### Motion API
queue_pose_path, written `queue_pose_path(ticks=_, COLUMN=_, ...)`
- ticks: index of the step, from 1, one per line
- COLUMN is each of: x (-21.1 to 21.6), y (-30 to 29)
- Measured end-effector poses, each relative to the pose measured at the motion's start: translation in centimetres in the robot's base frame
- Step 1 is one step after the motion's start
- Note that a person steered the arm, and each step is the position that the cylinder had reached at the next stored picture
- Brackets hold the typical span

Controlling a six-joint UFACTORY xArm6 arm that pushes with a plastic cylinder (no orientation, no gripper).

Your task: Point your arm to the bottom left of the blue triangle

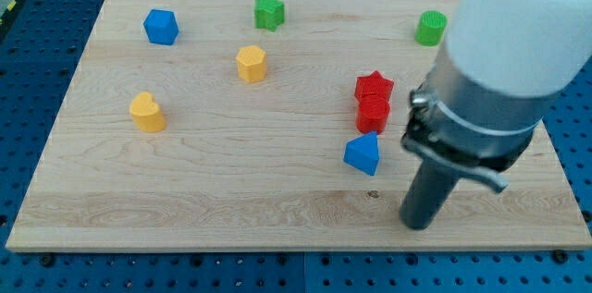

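Light: bright, even, from overhead.
Shadows: short and soft under each block.
Glare: arm housing (518, 16) nearly blown white.
Focus: wooden board (185, 191) sharp; near arm soft, looming large.

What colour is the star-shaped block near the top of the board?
Green. The star shows clearly in the camera view, near the board's top edge.

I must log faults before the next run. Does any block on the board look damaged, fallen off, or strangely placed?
Nothing stands out. All blocks lie intact on the wooden board. The only crowding is the red star touching a second red block, with the blue triangle just below them. My tip rests right of and below the triangle.
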State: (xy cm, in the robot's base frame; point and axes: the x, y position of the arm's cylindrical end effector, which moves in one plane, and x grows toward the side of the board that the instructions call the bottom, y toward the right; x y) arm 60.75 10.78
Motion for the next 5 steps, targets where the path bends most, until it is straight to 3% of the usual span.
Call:
queue_pose_path(ticks=2, x=-1.4, y=-5.3)
queue_pose_path(ticks=5, x=-4.9, y=-5.5)
